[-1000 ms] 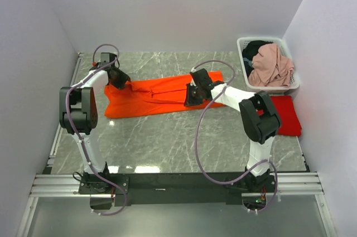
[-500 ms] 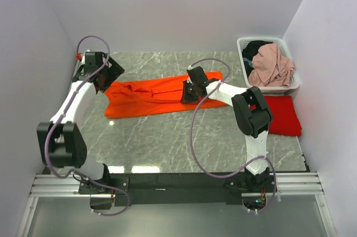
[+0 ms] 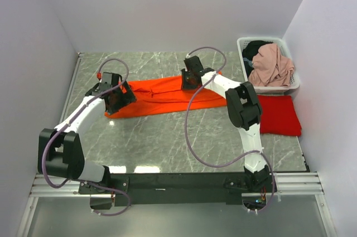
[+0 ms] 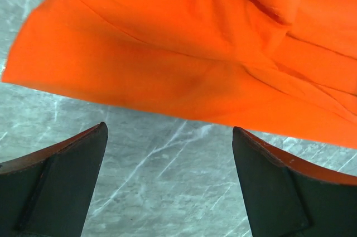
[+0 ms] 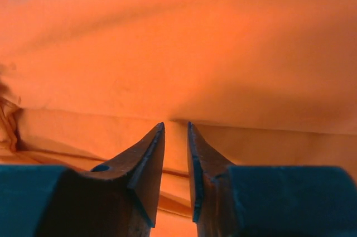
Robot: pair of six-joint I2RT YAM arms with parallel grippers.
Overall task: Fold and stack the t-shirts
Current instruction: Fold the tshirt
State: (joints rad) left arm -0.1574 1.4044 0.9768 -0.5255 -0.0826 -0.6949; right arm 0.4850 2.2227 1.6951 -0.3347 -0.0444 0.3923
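So from my seat: the bright orange cloth t-shirt [image 3: 156,95] is lying as a long folded strip across the far half of the grey marble bench [image 3: 167,142]. It starts near the left edge and slants a bit toward the far-right corner. The left pincer [image 3: 114,102] hangs at the strip's left end. Its wrist cam shows both dark fingers [image 4: 56,187] spread wide with only bare marble between them, and the shirt's hem lies just past the tips. The right pincer [image 3: 191,79] sits on the strip's far edge, right of the middle. On its own cam the fingers [image 5: 139,175] are drawn in to a thin slit, tips right on a fold edge of the orange cloth. Whether it has a pinch on that layer is hard to make out. The deep red cloth t-shirt [image 3: 279,115] is folded into a neat rectangle against the right edge of the bench, well apart from the orange one. A white plastic laundry basket [image 3: 262,38] fills the far-right corner just beyond it, with a pink garment [image 3: 270,64] heaped on something dark inside.
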